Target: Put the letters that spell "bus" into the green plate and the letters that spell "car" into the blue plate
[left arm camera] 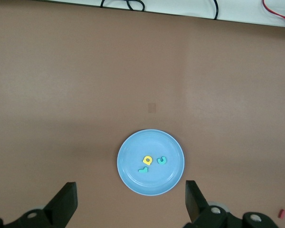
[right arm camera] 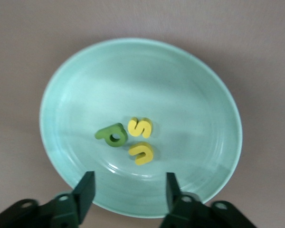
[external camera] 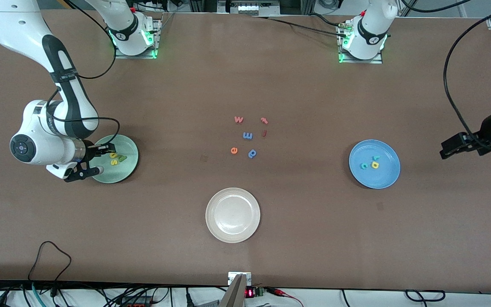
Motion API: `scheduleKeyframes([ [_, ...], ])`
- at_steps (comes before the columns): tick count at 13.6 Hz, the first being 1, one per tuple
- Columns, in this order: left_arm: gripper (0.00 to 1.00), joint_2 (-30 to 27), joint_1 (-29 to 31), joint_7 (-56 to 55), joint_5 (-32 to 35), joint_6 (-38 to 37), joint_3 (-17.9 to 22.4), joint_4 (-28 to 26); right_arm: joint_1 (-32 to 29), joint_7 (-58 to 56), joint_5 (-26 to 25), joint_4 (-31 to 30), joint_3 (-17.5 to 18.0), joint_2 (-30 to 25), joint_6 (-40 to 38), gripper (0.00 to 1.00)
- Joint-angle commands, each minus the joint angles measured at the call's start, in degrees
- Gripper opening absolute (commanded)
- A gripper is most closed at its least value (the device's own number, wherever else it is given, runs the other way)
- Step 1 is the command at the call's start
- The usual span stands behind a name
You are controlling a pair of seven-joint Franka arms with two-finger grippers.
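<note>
The pale green plate (external camera: 128, 170) (right arm camera: 180, 85) lies at the right arm's end of the table. In it lie the dark green b (right arm camera: 112, 135), the yellow s (right arm camera: 140, 127) and the yellow u (right arm camera: 142, 153), close together. My right gripper (external camera: 102, 160) (right arm camera: 129, 192) hangs just over the plate's rim, open, with nothing between its fingers. The blue plate (external camera: 384, 175) (left arm camera: 154, 184) at the left arm's end holds the yellow a (left arm camera: 147, 160), the teal c (left arm camera: 162, 160) and the teal r (left arm camera: 143, 169). My left gripper (external camera: 453, 146) (left arm camera: 130, 204) is moving, open, above the table beside the blue plate.
A cream-white plate (external camera: 232, 215) sits nearer the front camera at mid-table. Farther back lies a cluster of loose letters: a red w (external camera: 238, 120), a red r-like piece (external camera: 264, 120), a blue m (external camera: 247, 135), an orange e (external camera: 234, 150) and a blue p (external camera: 252, 153).
</note>
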Motion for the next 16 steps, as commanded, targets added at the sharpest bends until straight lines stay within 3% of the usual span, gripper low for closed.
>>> scheduleKeyframes([
  [1, 1.00, -3.48, -0.48, 0.77, -1.29, -0.62, 0.74, -3.76, 0.61, -0.22, -0.43, 2.85, 0.62, -5.45, -4.21, 1.00],
  [3, 1.00, -6.47, -0.48, 1.03, -1.29, -0.36, 0.56, -8.07, 1.23, -0.13, -0.60, 9.96, 0.62, -7.38, -11.15, 1.00],
  [5, 1.00, -8.67, -0.48, 1.47, -1.29, -0.45, 0.56, -11.50, 2.71, -0.13, -4.19, 16.21, 0.71, -9.05, -18.00, 1.00],
  [7, 1.00, -9.12, -0.48, 1.65, -1.20, -0.45, 0.47, -11.87, 3.34, -0.13, -6.31, 19.48, 0.62, -11.51, -21.71, 1.00],
  [13, 1.00, -9.29, -0.31, 3.94, -1.02, -0.89, 0.56, -11.60, 6.32, 1.44, -5.62, 20.90, -3.77, -17.58, -25.33, 1.00],
  [16, 1.00, -9.29, -0.40, 3.67, -0.94, -2.03, 0.38, -11.69, 6.33, 6.35, -4.91, 20.81, -4.04, -19.17, -26.99, 1.00],
])
